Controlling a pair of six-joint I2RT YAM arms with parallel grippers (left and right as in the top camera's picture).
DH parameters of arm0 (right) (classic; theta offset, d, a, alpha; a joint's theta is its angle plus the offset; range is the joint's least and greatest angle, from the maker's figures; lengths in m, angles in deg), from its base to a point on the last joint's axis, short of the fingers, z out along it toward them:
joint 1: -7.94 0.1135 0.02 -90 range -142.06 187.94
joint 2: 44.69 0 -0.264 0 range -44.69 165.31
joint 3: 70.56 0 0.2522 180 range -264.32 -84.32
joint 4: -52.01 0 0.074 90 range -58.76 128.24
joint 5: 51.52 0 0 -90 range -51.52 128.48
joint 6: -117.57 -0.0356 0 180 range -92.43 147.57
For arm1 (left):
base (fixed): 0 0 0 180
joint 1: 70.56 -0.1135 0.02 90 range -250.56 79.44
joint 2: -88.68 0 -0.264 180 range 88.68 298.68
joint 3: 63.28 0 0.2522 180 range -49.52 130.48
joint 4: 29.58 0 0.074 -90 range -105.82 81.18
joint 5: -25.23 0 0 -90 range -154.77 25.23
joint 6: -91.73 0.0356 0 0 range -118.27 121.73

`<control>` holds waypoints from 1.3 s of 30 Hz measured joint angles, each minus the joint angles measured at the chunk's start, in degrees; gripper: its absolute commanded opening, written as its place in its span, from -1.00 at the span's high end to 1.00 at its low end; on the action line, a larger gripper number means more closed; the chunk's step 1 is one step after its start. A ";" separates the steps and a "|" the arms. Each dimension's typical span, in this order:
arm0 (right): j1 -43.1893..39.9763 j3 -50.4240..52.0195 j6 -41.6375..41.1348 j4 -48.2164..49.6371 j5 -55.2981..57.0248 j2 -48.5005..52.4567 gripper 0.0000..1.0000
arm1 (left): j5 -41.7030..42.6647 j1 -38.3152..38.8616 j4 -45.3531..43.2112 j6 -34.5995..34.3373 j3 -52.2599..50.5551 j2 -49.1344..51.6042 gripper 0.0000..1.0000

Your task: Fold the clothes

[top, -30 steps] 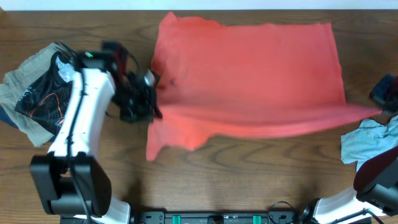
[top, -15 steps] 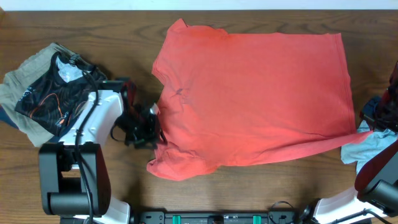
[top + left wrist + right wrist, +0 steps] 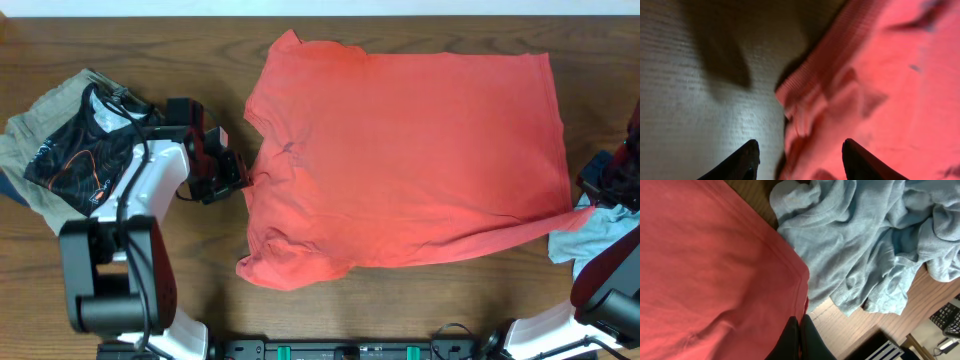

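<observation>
Wooden table, one coral T-shirt (one blue cloth)

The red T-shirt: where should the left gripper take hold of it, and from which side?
Probably best to pinch the red T-shirt at its ribbed neckband, which is rumpled into a raised fold above the table. Come in low from the bare wood side, where the open left gripper faces that fold.
</observation>
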 measured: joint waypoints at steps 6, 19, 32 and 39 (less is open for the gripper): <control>0.00 0.00 0.00 0.02 -0.46 0.00 0.97 | 0.81 0.00 -3.85 -1.31 0.02 6.40 0.46; 0.00 0.00 0.00 1.29 -3.39 0.00 0.97 | 3.58 -3.91 -11.15 -3.82 5.33 7.63 0.88; 4.90 0.00 0.02 5.86 -7.34 0.00 0.97 | 3.54 -10.40 2.21 -7.34 12.48 7.63 -0.19; 7.08 0.00 0.02 6.32 -7.63 0.00 0.98 | 3.54 -4.74 17.42 -4.42 11.43 7.63 -0.19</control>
